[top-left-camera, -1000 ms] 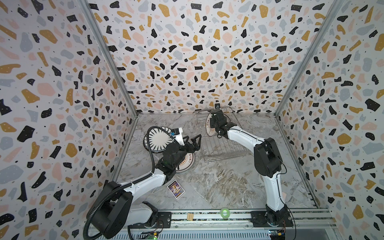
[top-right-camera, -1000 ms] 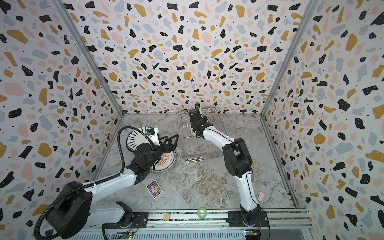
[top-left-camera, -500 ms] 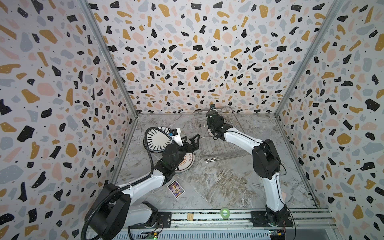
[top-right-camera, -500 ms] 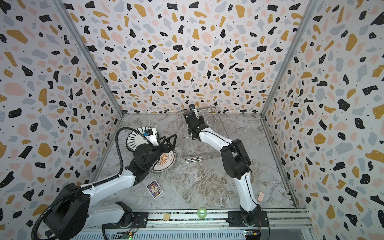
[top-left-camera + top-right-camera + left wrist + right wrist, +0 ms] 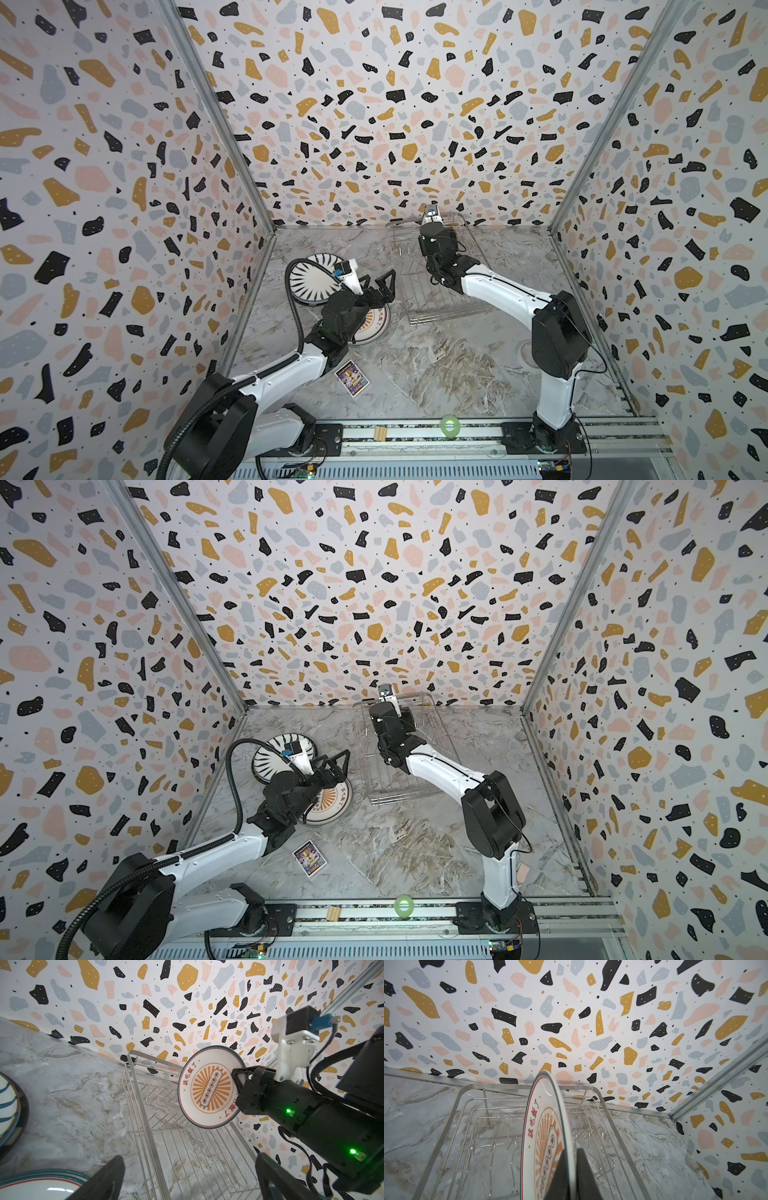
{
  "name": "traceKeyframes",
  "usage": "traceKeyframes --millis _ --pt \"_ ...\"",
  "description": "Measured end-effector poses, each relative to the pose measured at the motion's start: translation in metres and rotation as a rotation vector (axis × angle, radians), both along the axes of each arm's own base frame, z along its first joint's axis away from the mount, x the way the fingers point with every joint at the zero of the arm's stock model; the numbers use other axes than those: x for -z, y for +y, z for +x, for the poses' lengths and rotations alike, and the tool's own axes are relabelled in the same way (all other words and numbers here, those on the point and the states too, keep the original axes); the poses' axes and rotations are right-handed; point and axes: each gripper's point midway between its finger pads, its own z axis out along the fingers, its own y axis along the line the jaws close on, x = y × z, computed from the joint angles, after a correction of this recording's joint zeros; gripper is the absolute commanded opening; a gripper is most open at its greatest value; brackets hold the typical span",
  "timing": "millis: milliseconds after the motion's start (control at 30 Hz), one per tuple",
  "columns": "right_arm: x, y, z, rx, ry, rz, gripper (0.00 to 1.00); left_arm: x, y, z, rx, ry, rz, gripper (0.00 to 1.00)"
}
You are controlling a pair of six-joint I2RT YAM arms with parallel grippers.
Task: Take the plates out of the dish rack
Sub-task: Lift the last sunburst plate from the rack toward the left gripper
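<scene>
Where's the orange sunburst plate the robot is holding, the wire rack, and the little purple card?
sunburst plate (image 5: 209,1088): left wrist view, on its orange middle.
dish rack (image 5: 449,318): in a top view, on its front rim.
purple card (image 5: 352,378): in a top view, on its middle.

White sunburst plate (image 5: 207,1088) pinched at rim by right claw (image 5: 238,1083) over dish rack (image 5: 133,1076); left claw (image 5: 190,1164) spread wide.

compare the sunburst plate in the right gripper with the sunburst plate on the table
The held plate stands on edge over the dish rack; the table plate lies flat. The right gripper is shut on the held plate's rim; nothing grips the table plate. Both show orange rays, red characters and a dark rim.
</scene>
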Motion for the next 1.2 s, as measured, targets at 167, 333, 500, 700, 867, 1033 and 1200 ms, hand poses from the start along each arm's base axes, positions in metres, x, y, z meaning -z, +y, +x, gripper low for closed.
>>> traceKeyframes --millis 167,333,500,700,867,1033,1200 --pt "-0.010 -0.017 -0.017 -0.021 -0.032 0.026 0.00 0.004 0.002 -0.003 -0.002 0.003 -0.023 1.00" --pt "-0.017 -0.045 -0.036 -0.110 -0.037 0.140 0.00 0.009 0.005 -0.005 -0.012 0.005 -0.036 1.00" --pt "-0.029 -0.080 -0.052 -0.219 -0.075 0.314 0.00 0.001 0.009 -0.006 -0.027 -0.013 -0.050 1.00" --pt "-0.025 -0.100 -0.070 -0.383 -0.091 0.492 0.00 -0.014 0.017 -0.017 -0.033 -0.069 -0.062 1.00" --pt "-0.020 -0.085 -0.089 -0.566 -0.089 0.589 0.00 -0.023 0.019 -0.032 0.002 -0.122 -0.078 1.00" --pt "-0.028 -0.068 -0.120 -0.763 -0.122 0.655 0.00 -0.039 0.010 -0.047 0.095 -0.204 -0.096 1.00" --pt "-0.051 -0.055 -0.147 -0.943 -0.186 0.680 0.00 -0.049 -0.009 -0.063 0.206 -0.267 -0.100 1.00"
